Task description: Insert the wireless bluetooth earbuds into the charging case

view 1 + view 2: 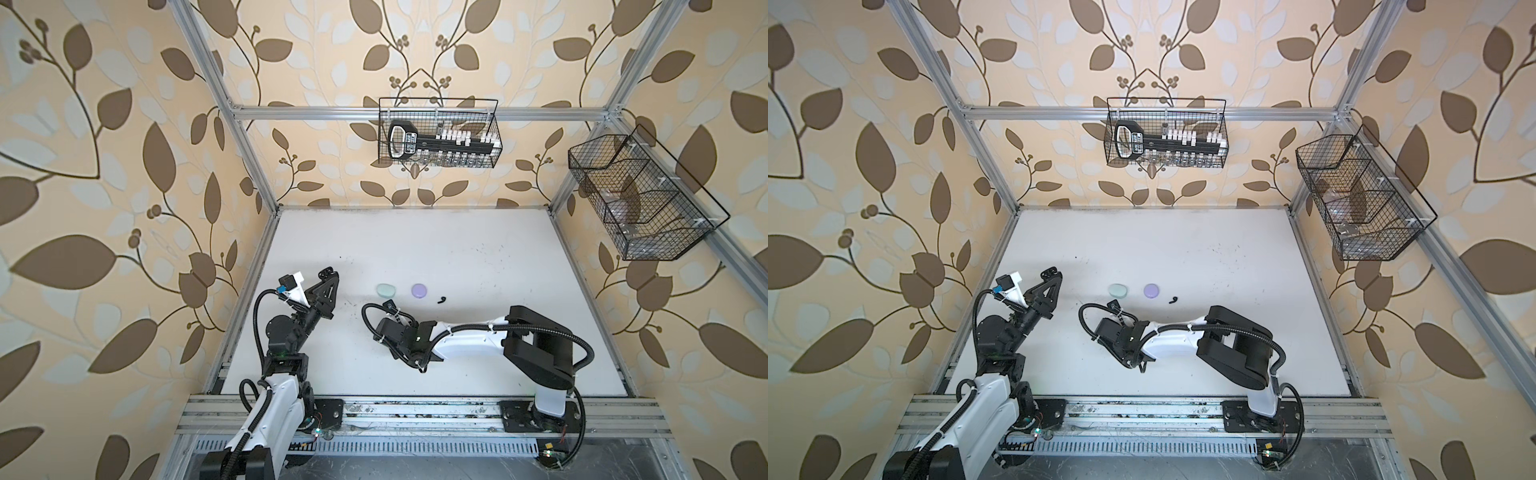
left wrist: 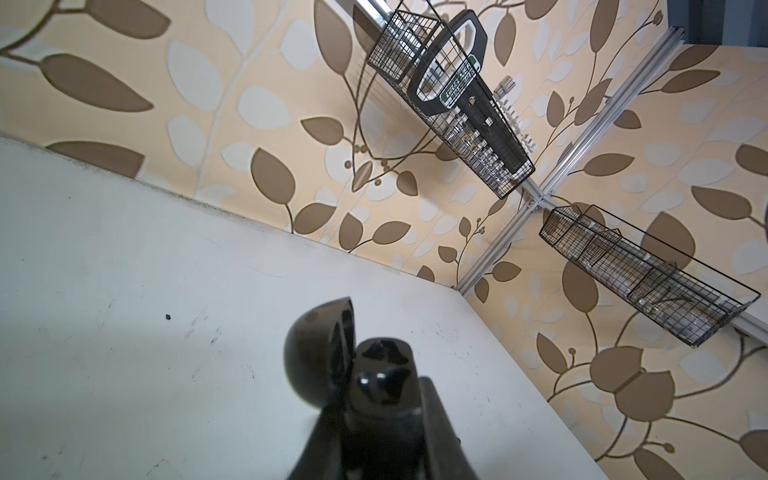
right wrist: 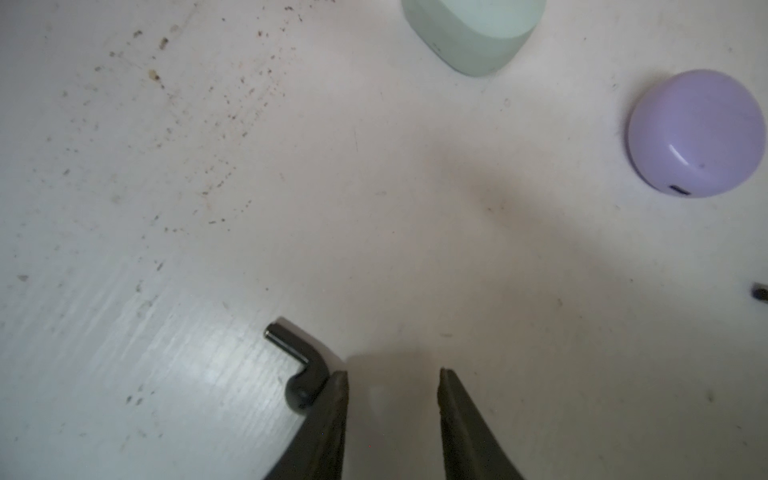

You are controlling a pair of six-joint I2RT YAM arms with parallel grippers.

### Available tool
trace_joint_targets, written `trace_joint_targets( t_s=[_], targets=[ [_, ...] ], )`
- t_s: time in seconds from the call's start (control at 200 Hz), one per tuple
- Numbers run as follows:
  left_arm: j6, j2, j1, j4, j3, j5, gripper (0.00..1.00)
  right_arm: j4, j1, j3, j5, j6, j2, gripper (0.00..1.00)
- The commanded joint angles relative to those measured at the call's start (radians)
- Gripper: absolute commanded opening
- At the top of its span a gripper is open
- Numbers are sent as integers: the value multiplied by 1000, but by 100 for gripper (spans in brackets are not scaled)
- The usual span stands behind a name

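- In both top views, the right hand [image 1: 415,361] is hanging low over the surface [image 1: 457,249], and the left hand [image 1: 328,276] is sitting raised, well apart from it. A second black earbud [image 1: 441,299] is lying beyond the right hand, past the closed lilac case [image 1: 418,291] and mint case [image 1: 385,290].
- In the left wrist view, the left hand [image 2: 374,415] is clamping an open black charging case [image 2: 316,357]. I cannot tell whether its wells are filled.
- In the right wrist view, the right hand [image 3: 392,374] is standing with jaws apart and nothing between them. The black earbud [image 3: 301,370] is lying outside the gap, its head touching one finger's outer face and its stem slanting forward and away. The right hand is by far the nearer. It likely needs a sideways shift to straddle the earbud.
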Motion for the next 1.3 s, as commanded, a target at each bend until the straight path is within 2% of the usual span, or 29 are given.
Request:
trace_joint_targets(
  t_s=[0.0,0.115,0.275,0.47,0.54,0.745,0.95,1.295],
  targets=[
    [7,-14,6,59,-4,23,0,-28,-29,34,-62,2,88,37],
    [8,-17,6,54,-4,17,0,-17,-54,68,-81,-2,123,36],
    [12,-16,6,53,-4,14,0,-57,-47,44,-13,16,63,39],
    [10,-14,6,60,-6,15,0,-24,20,-49,-18,22,-55,58],
    [8,-18,6,60,-6,18,0,-24,40,-53,-21,33,-56,62],
    [8,-40,6,43,-6,19,0,-30,65,-42,-18,51,-30,63],
    [11,-47,6,36,-6,15,0,-35,68,-4,-3,53,7,70],
    [10,-38,6,45,-7,17,0,-42,55,17,4,58,56,70]
  ],
)
